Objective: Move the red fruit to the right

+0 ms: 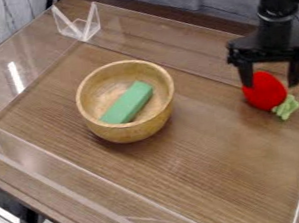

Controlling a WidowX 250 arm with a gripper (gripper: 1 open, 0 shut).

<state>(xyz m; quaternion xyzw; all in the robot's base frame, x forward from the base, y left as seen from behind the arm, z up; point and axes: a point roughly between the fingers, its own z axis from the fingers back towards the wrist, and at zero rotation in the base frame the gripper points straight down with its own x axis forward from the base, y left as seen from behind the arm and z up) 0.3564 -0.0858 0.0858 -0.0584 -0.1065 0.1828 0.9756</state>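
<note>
Arm (270, 5) cut off at top edge; bowl's (127, 101) floor partly hidden by block (126, 103).

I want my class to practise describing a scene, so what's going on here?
A robot arm's fingers are lowered around or just behind a small red fruit with a pale green tip, at the right side of a wooden table. One view can't show whether they grip it. To the left, a wooden bowl holds a green block.

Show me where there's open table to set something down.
Open: the wide stretch in front of the bowl and red fruit, and the strip between those two. Left of the bowl is bare too. Crowded: the back right, where the gripper hangs close over the fruit.
</note>
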